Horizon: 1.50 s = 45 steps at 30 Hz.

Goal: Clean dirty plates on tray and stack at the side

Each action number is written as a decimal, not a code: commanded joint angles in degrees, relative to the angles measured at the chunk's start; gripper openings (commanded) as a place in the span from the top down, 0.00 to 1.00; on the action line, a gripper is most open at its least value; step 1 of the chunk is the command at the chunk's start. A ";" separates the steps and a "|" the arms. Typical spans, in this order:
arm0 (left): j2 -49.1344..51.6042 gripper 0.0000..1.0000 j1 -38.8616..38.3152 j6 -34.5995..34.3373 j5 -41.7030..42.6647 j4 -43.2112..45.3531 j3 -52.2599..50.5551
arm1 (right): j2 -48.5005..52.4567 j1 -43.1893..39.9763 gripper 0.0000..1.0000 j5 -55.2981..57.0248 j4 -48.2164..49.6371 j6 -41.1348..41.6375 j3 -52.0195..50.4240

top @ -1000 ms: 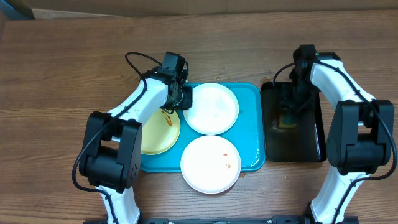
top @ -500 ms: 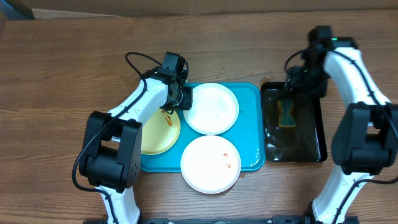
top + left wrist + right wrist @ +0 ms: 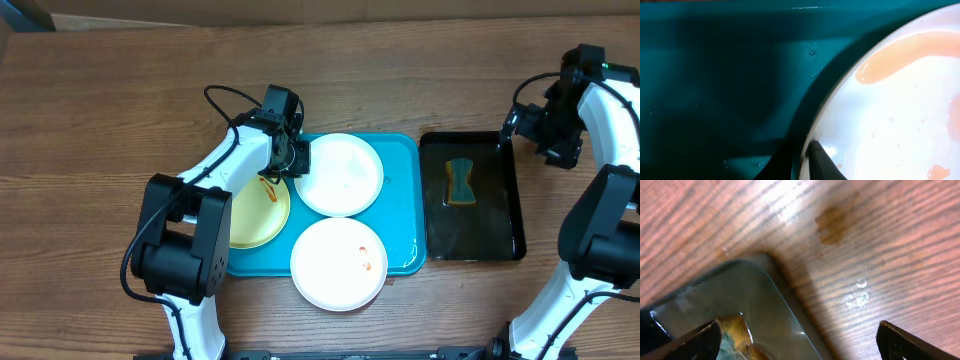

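Observation:
The turquoise tray (image 3: 405, 200) holds three plates. A white plate (image 3: 345, 178) lies at its back. A second white plate (image 3: 335, 268) with an orange smear overhangs the front rim. A pale yellow-green plate (image 3: 250, 215) with orange smears lies at the left. My left gripper (image 3: 297, 160) is shut on the left rim of the back white plate. The left wrist view shows that plate (image 3: 900, 115) with orange smears and my fingers (image 3: 805, 155) pinching its rim. My right gripper (image 3: 515, 128) is open and empty over the far right corner of the black tray.
A narrow black tray (image 3: 500, 235) stands right of the turquoise tray and holds a blue-and-yellow sponge (image 3: 460, 182) in liquid. The right wrist view shows my open fingers (image 3: 800, 342), the black tray's corner (image 3: 775, 285), the sponge (image 3: 737, 332) and wet wooden table (image 3: 880, 240).
My right gripper has lifted off the sponge and moved to the back right, leaving the sponge in the black tray. The left gripper and the plates have not moved.

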 commanded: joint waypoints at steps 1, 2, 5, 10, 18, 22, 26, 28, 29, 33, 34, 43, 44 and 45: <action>1.09 0.83 -0.26 0.50 -0.35 -0.15 0.35 | -0.46 0.13 0.00 -0.83 0.70 0.61 1.03; 1.09 0.81 -0.26 0.50 -0.35 -0.15 0.35 | -0.46 0.13 0.00 -0.81 0.76 0.61 1.03; 1.09 0.79 -0.26 0.50 -0.33 -0.26 0.35 | -0.46 0.20 0.00 -0.81 0.79 0.61 1.03; 1.09 0.91 -0.26 0.50 0.26 -0.42 0.35 | -0.46 0.20 0.00 -0.81 1.84 0.59 1.03; 0.87 0.96 0.20 0.50 4.00 -2.14 4.48 | -0.46 0.20 0.00 -0.81 4.20 0.61 1.03; 0.87 0.96 0.17 0.57 3.96 -7.82 12.66 | -0.46 0.20 0.00 -0.81 4.87 0.61 1.03; 0.87 0.96 0.11 1.16 3.96 -12.87 21.57 | -0.46 0.20 0.00 -0.81 4.87 0.61 1.03; 0.87 0.96 -0.13 1.16 3.96 -14.99 25.64 | -0.46 0.20 0.00 -0.81 4.87 0.59 1.03; 0.87 0.96 -0.33 1.16 3.96 -15.85 27.50 | -0.46 0.20 0.00 -0.81 4.87 0.59 1.03; 0.87 0.96 -2.36 1.18 3.43 -17.57 32.92 | -0.46 0.17 0.00 -0.81 4.87 0.59 1.03; 0.87 0.96 -3.23 1.16 2.95 -17.57 33.75 | -0.46 0.20 0.00 -0.81 4.87 0.59 1.03; 0.90 0.96 -15.74 1.49 -13.46 -16.33 36.79 | -0.46 -0.11 0.00 -3.45 10.67 0.63 1.03; 0.90 0.96 -17.27 1.99 -15.58 -15.89 36.76 | -0.46 -0.52 0.00 -3.48 10.82 0.63 1.05; 0.90 0.96 -18.78 2.36 -17.81 -15.43 36.76 | -0.46 -1.11 0.00 -3.67 11.06 0.61 1.05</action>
